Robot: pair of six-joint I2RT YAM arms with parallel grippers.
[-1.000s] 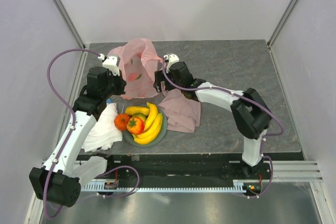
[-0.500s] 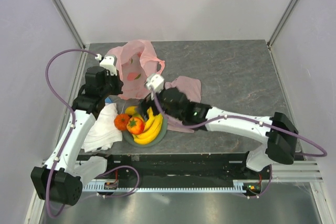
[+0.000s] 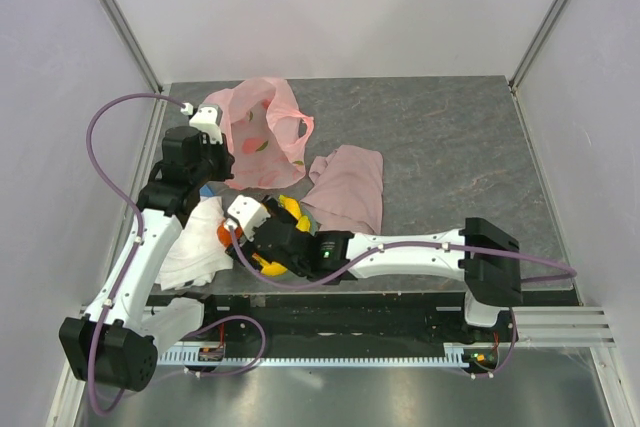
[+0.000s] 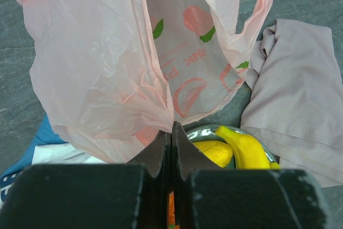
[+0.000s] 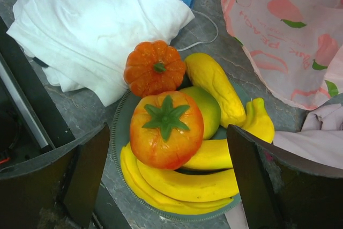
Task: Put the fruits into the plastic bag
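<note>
Fruits (image 5: 185, 132) sit heaped on a grey-green plate (image 5: 119, 132) at lower centre of the right wrist view: bananas (image 5: 193, 183) nearest, a red round fruit (image 5: 166, 130) on top, a small orange pumpkin and a yellow oblong fruit (image 5: 214, 87) behind. The right gripper (image 5: 167, 132) hangs over them, fingers spread wide. Farther back, the left gripper (image 4: 171, 138) is clamped on the edge of the pink plastic bag (image 4: 107, 68), whose mouth gapes beside a pink cloth (image 4: 300, 89).

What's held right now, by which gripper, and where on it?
Left gripper pinches the bag at its near edge. Right gripper is open over the fruits, holding nothing.
</note>
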